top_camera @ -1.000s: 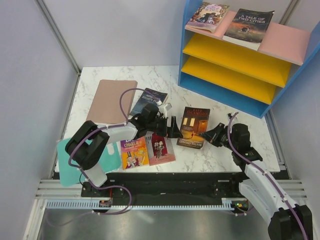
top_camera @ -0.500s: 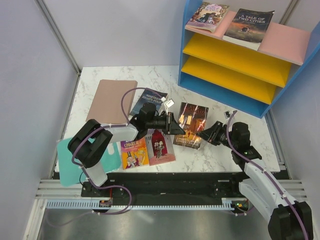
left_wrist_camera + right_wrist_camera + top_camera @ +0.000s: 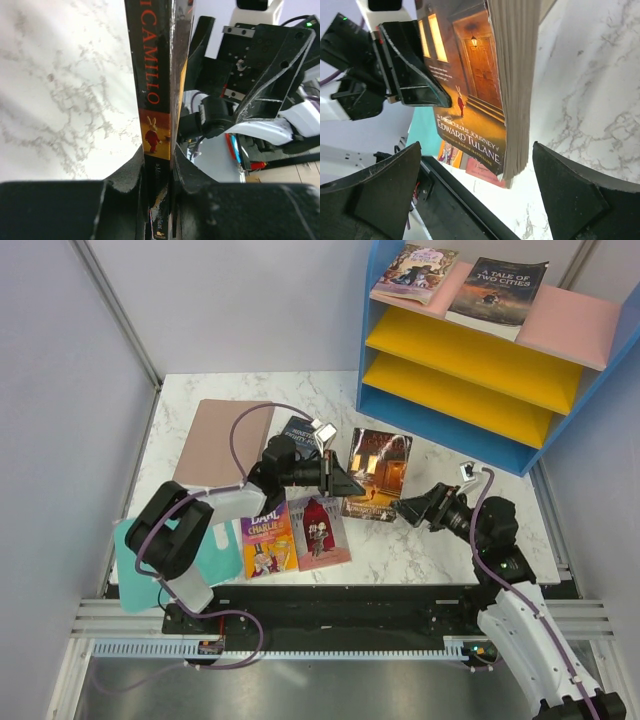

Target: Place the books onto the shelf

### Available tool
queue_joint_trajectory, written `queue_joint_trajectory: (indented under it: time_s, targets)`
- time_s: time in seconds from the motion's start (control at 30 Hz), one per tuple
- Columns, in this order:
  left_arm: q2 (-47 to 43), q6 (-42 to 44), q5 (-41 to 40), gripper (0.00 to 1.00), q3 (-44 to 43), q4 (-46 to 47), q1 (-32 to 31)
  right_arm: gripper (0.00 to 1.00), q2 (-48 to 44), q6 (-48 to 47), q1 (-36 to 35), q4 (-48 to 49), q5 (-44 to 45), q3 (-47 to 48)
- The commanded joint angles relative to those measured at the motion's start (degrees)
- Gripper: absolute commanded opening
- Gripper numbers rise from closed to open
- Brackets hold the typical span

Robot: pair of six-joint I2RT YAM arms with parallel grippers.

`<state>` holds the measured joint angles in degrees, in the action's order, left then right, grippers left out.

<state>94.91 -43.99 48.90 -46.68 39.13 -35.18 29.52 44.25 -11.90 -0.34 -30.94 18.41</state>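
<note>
left gripper [image 3: 351,485] pinches brown-orange book [image 3: 380,468], long axis near-to-far; right gripper [image 3: 407,506] spread wide

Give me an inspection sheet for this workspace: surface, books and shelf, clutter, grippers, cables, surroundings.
Surface: white marble table, no spills seen.
Job's things: shelf holds A Tale of Two Cities and a pink-purple book on its pink top board; brown-orange book held tilted up; Roald Dahl book, pink-red book and Nineteen Eighty-Four lie flat.
Clutter: brownish-pink board and teal sheet, on the left arm's side.
Grippers: left gripper shut on the brown-orange book's spine; right gripper open, not touching it.
Cables: left arm's purple cable, right arm's purple cable; no snag seen.
Surroundings: plain grey walls; nothing else seen.
</note>
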Motion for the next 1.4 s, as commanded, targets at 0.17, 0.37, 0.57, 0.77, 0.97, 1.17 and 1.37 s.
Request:
queue_joint_trajectory:
  time_s: [0.17,0.37,0.57,0.77,0.97,1.17,1.37]
  targets:
    - [4.0,-13.7,9.7,0.02,-4.9,24.5,-0.2,0.98,0.4,5.5,-0.2,11.8,-6.2,-4.4]
    - [5.7,-17.7,10.4,0.02,-6.5,29.6,-0.3,0.85,0.3,5.7,-0.2,11.9,-6.0,-4.4]
    - [6.4,-18.6,10.3,0.02,-6.1,31.1,-0.5,0.43,0.3,6.7,-0.1,13.2,-5.7,-4.0]
    - [7.5,-18.3,11.1,0.02,-5.8,30.2,-0.6,0.00,-0.4,7.4,-0.2,12.0,-5.6,-2.5]
    - [4.6,-7.1,6.0,0.57,0.0,16.9,0.4,0.00,-3.1,3.7,-0.1,2.7,-2.8,4.2]
    - [-4.7,-2.9,-0.6,0.73,10.3,12.8,5.8,0.00,-1.7,-0.2,-0.2,-5.5,-1.5,14.2]
    - [-13.4,8.3,-6.5,0.79,14.2,-3.8,7.9,0.00,3.4,-3.4,-0.2,-10.2,-2.8,27.4]
